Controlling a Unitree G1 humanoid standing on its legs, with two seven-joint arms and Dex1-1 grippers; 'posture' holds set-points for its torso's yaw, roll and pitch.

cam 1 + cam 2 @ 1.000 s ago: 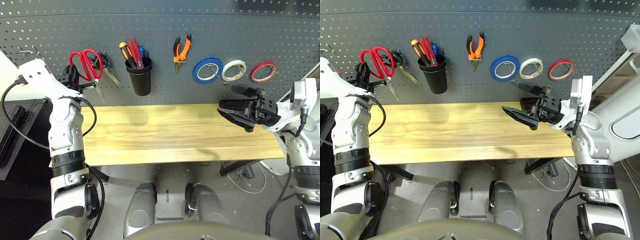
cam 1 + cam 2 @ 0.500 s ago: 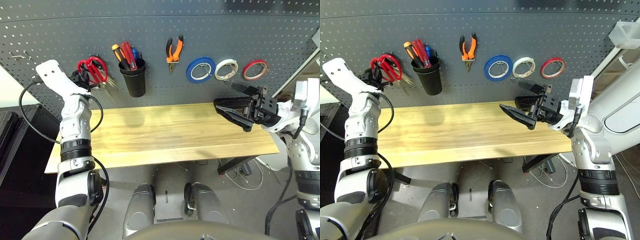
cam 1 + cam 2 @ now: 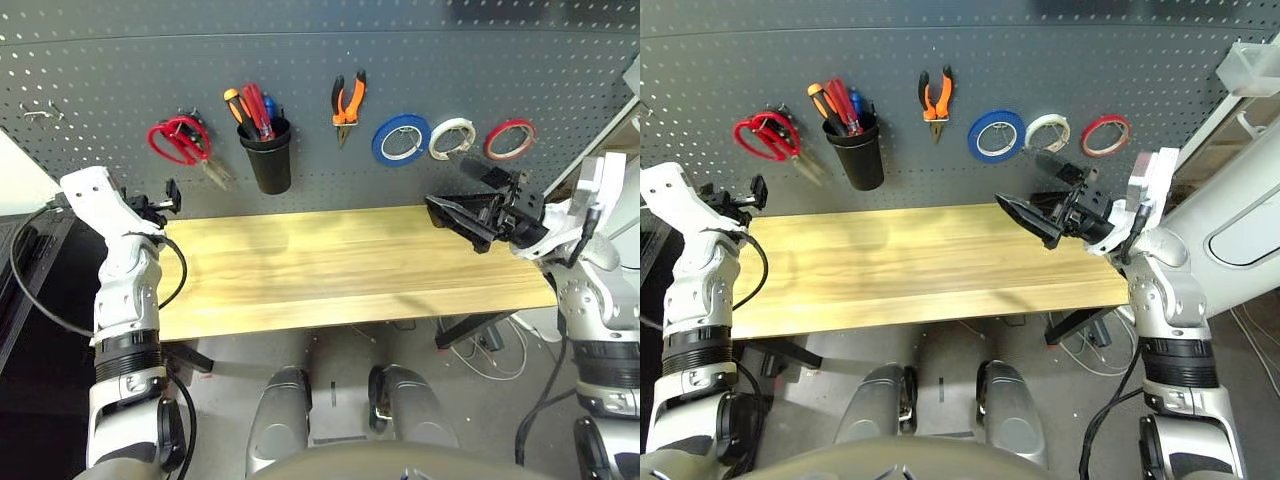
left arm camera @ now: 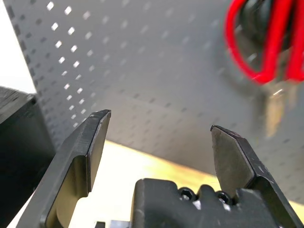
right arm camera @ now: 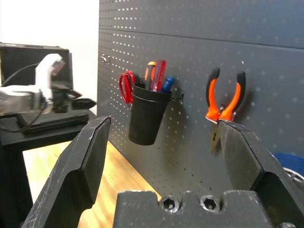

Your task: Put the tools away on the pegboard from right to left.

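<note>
L gripper [image 3: 172,196] is released, jaws wide w/ nothing between, hanging off the bench [image 3: 340,265] edge at approx 9 o'clock of the scene. R gripper [image 3: 462,207] is also spread and empty, over the bench's 3 o'clock end, aimed toward the pegboard [image 3: 330,40].

All four tools sit on the pegboard: red-handled scissors [image 3: 178,138] at 10 o'clock on a hook, red-handled screwdriver [image 3: 269,112] in the black cup [image 3: 269,155] at 11, orange-and-black pliers [image 3: 347,103] approx 12, thin red tape ring [image 3: 508,139] at 2. Task looks done.

Handling, judged: scissors and pliers are stiff metal, light-ish, best taken by the handles; loops could swing on a hook. Screwdriver is rigid w/ a smooth handle, so grip mid-handle. Tape ring is very light and thin, prob. flexes; pinch across the rim.

Hard to tell: the hooks are mostly hidden behind the tools; black-handled scissors are half covered by the red pair; screwdriver shaft is down in the cup. Blue roll [image 3: 402,139] and white roll [image 3: 454,139] hang between the pliers and the red ring.
</note>
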